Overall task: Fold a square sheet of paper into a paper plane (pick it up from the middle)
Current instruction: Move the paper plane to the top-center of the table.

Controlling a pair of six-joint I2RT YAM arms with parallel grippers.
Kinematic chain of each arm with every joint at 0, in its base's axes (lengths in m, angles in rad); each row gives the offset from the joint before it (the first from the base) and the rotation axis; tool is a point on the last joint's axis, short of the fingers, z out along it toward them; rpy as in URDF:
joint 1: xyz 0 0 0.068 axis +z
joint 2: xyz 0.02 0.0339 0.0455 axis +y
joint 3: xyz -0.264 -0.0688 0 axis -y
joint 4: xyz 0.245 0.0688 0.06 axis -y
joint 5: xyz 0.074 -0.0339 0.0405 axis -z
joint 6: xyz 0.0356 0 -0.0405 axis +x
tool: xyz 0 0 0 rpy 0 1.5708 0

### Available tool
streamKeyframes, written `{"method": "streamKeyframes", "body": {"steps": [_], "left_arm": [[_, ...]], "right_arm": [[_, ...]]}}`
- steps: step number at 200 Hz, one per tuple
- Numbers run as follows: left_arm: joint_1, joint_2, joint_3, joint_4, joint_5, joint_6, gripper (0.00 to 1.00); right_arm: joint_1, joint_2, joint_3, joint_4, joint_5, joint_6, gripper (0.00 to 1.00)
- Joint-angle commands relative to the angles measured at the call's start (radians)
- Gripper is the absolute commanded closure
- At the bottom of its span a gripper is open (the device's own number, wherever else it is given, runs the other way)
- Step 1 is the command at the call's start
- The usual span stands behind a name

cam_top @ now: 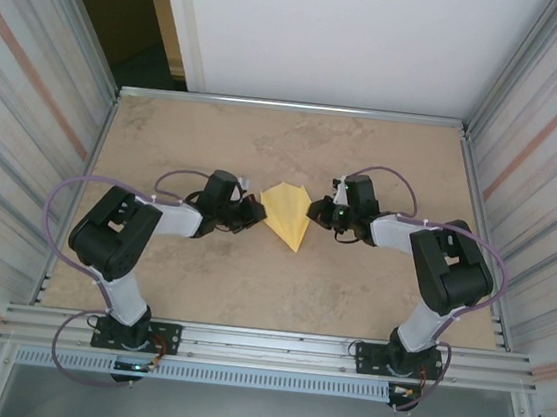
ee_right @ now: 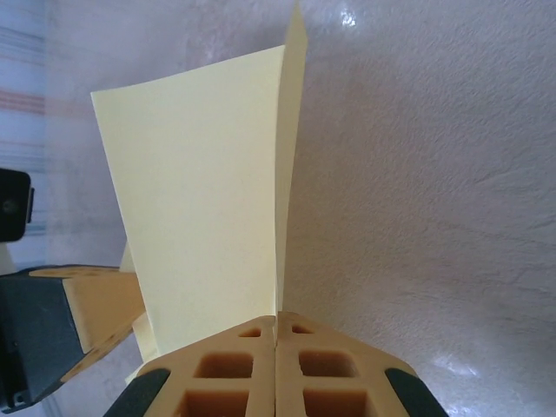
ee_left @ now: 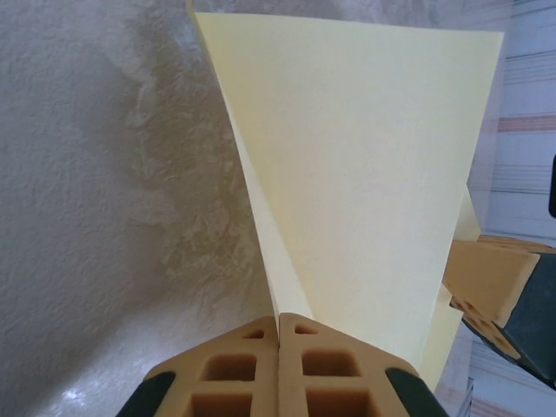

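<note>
1. the left gripper (cam_top: 255, 212) sits left of the bench (cam_top: 349, 297) centre, touching the left edge of the paper plane (cam_top: 288, 216).
2. in the left wrist view the left gripper (ee_left: 278, 318) has its pads pressed together, clamped on a fold of the paper plane (ee_left: 365, 174), which rises away from it as a broad yellow wedge.
3. the paper plane lies mid-bench between both grippers, a kite-like shape with its sharp tip pointing toward the arm bases.
4. the right gripper (cam_top: 317, 214) touches the plane's right edge.
5. in the right wrist view the right gripper (ee_right: 276, 316) is likewise closed, pinching the paper plane (ee_right: 208, 191) along a crease.
</note>
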Motion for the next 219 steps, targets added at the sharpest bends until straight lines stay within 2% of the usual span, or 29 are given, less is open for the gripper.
{"method": "streamKeyframes", "body": {"steps": [1, 26, 43, 83, 124, 147, 219], "left_arm": [[-0.010, -0.013, -0.013, 0.020, -0.033, -0.008, 1.00], [-0.010, 0.007, -0.012, 0.031, -0.027, -0.009, 1.00], [-0.010, 0.019, -0.007, 0.031, -0.015, -0.004, 1.00], [-0.009, 0.012, 0.009, -0.015, -0.018, 0.018, 1.00], [-0.009, 0.021, 0.016, -0.042, -0.016, 0.034, 1.00], [-0.009, 0.023, 0.012, -0.044, -0.013, 0.032, 1.00], [-0.008, 0.026, 0.020, -0.043, -0.001, 0.037, 1.00]], "right_arm": [[0.026, -0.010, -0.009, -0.027, 0.066, -0.009, 0.90], [0.032, 0.018, -0.006, -0.035, 0.074, -0.005, 0.85], [0.025, 0.018, 0.000, -0.052, 0.063, 0.003, 0.76], [0.048, -0.093, 0.029, -0.161, 0.095, -0.092, 0.61], [0.109, -0.034, 0.083, -0.234, 0.004, -0.160, 0.58], [0.136, 0.002, 0.110, -0.252, -0.010, -0.173, 0.55], [0.159, 0.055, 0.158, -0.298, -0.012, -0.191, 0.51]]}}
